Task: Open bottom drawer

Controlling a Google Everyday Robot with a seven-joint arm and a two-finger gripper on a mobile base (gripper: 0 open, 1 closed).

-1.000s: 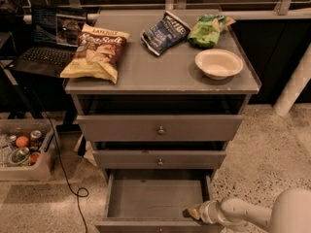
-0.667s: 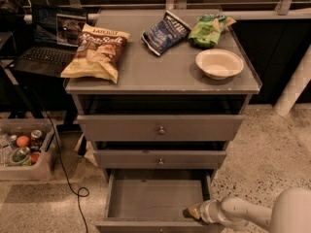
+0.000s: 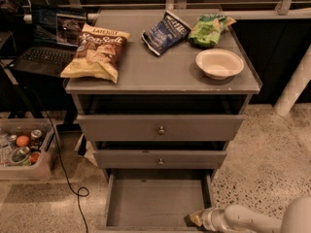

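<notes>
Low down, bottom drawer [image 3: 155,203] pulled well out of the cabinet, bare inside, front edge cut off at the lower border. At its front right corner, end effector [image 3: 197,219], right beside the right wall; grip state impossible to tell. Directly above, mid-sized drawer [image 3: 160,158] and top drawer [image 3: 160,128], dark gaps over both. Open speckled floor [image 3: 262,159] to the right; to the left, a cable [image 3: 63,174] and a bin of cans [image 3: 24,154] near the cabinet. Up on the worktop [image 3: 160,76], large chip bag [image 3: 99,55] at the left edge, bowl [image 3: 219,63] near the right edge.
</notes>
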